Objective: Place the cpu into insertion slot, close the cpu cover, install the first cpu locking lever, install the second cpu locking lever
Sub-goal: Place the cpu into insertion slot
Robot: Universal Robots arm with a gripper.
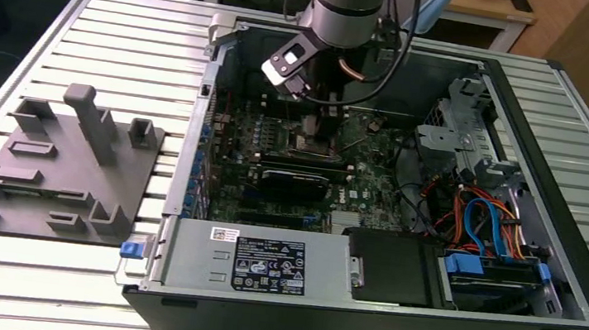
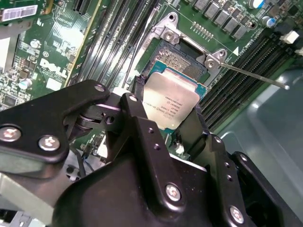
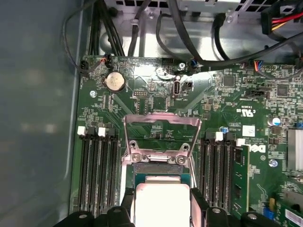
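First step in hand: the tool (image 2: 168, 108) is clamped on the cpu (image 2: 174, 97), held close over the insertion slot (image 2: 182, 60); the cpu cover (image 3: 161, 118) stands open. Seating it likely calls for a level, squarely aligned descent

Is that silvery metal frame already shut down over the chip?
No, the thin square silvery metal cover frame stands flipped open, away from the silver-grey square chip.

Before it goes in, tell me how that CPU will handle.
The cpu looks like a thin, rigid plate, so it likely won't flex. Its smooth metal top suggests slippery faces; the gripper clamps its edges instead. Flat and probably light, it could tilt if an edge catches the insertion slot.
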